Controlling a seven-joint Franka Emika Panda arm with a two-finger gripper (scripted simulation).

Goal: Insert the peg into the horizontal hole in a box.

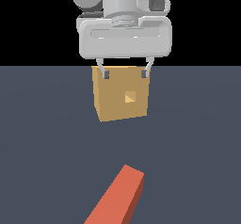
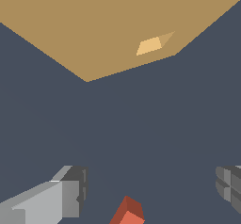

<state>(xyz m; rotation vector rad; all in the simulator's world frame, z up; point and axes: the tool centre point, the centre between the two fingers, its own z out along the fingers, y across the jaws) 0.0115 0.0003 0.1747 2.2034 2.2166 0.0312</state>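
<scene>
Gripper (image 1: 125, 74) spread apart, empty, above box with a hole; peg (image 1: 116, 198) lies apart.

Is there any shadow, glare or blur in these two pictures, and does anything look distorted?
Exterior view: sharp, flat render, no cast shadows or glare; the box has evenly shaded faces, and the peg is cropped at the bottom edge. Wrist view: also sharp and shadowless; strong perspective stretches the box and skews the hole into a slanted shape; the open pincer fingers are cut off by the frame.
</scene>
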